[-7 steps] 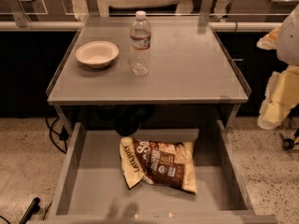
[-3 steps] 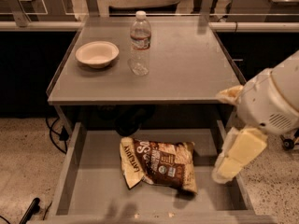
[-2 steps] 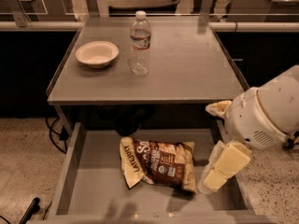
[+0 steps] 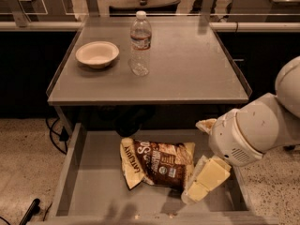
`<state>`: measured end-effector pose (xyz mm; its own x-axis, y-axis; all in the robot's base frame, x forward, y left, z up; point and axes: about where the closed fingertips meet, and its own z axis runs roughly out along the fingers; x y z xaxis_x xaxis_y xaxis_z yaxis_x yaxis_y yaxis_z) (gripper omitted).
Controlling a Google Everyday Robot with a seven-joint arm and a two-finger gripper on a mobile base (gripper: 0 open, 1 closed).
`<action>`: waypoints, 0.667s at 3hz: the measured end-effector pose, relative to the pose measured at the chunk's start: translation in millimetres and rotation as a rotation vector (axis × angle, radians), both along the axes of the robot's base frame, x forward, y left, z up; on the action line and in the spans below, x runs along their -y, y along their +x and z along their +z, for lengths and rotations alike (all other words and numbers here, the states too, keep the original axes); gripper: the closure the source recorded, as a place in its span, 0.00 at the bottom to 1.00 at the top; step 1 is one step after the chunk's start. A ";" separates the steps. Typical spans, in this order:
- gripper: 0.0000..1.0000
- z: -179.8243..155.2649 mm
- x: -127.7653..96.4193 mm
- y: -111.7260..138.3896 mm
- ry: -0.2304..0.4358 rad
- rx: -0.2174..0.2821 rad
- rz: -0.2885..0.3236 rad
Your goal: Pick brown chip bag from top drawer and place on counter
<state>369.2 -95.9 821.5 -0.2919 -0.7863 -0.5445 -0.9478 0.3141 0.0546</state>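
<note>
The brown chip bag (image 4: pixel 157 163) lies flat in the middle of the open top drawer (image 4: pixel 93 182), crinkled, with pale yellow edges and white lettering. My gripper (image 4: pixel 199 184) reaches down into the drawer from the right, its pale fingers just beside the bag's right edge. The white arm housing (image 4: pixel 251 130) hangs over the drawer's right side and hides that wall. The counter (image 4: pixel 187 69) above the drawer is a flat grey metal top.
A pale bowl (image 4: pixel 97 54) and a clear plastic water bottle (image 4: pixel 140 43) stand on the counter's left half. A pale rail (image 4: pixel 37 26) runs behind the counter. Dark cables (image 4: pixel 56 135) lie on the speckled floor at the left.
My arm has swung in from the far right and come down and leftward into the drawer, ending right beside the bag. The bag, bowl and bottle have not moved.
</note>
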 end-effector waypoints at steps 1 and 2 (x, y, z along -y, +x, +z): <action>0.00 3.2 -1.0 -5.3 0.020 0.028 -0.005; 0.00 -24.1 -25.1 -4.8 0.072 0.029 -0.003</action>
<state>364.4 -70.8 797.3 -0.2778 -0.7441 -0.6076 -0.9483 0.3133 0.0499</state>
